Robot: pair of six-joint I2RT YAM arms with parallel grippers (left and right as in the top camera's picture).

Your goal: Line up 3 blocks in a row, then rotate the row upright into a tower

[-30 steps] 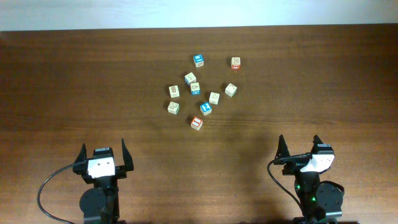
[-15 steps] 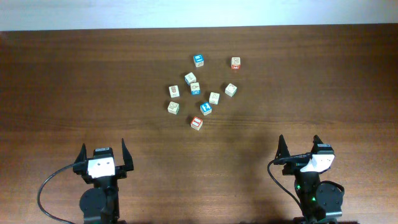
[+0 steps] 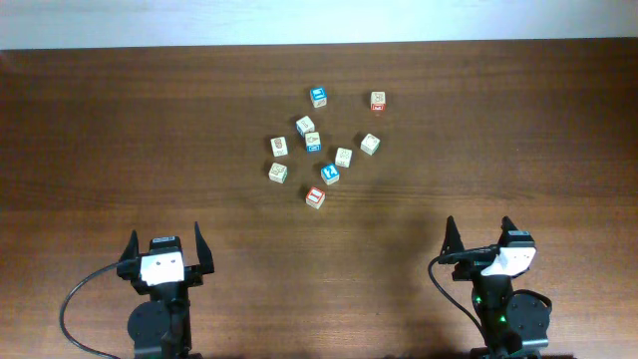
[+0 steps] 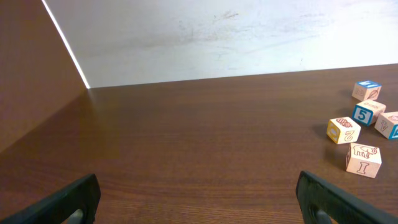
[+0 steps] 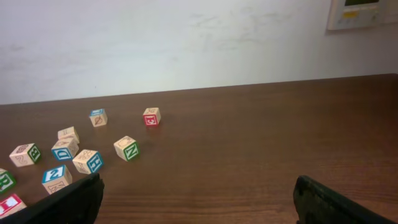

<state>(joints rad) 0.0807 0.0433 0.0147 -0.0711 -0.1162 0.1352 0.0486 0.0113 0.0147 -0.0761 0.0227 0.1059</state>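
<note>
Your left gripper (image 3: 165, 236) and right gripper (image 3: 479, 224) both stand at the near edge of the table (image 3: 100, 120), jaws spread wide and empty. They are well apart from the blocks, which lie loosely scattered beyond its middle. I'd take the nearest first, the red-framed block (image 3: 315, 197), then the blue-framed block (image 3: 330, 174) just behind it and the beige block (image 3: 277, 173) to their left, coming straight down so your fingers clear the neighbours. The dark wood looks smooth and bare around them, and a pale wall (image 4: 217, 37) closes the far side.
</note>
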